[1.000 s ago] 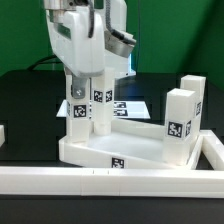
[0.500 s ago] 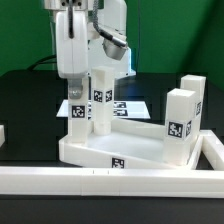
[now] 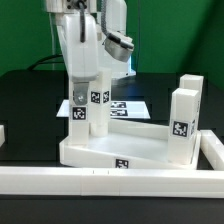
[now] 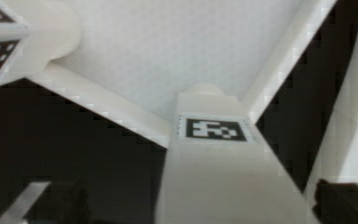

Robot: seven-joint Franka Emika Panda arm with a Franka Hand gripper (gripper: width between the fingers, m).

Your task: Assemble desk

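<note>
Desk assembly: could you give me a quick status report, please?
Gripper open, straddling an upright leg. Desk slab carries four legs standing. Nothing obstructing.

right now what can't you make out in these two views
- Gripper, exterior view: fingertips merge with the white legs; grip unclear.
- Wrist view: no fingertips recognisable; blurred shapes at the frame's corners.
- Leg bottoms, exterior view: the desk slab's rim hides their seating.
- Marker board, exterior view: mostly hidden behind the legs.
- Top-left tags, wrist view: too blurred to read.

White border rail (image 3: 110, 178) (marker board (image 3: 128, 106) behind)
</note>
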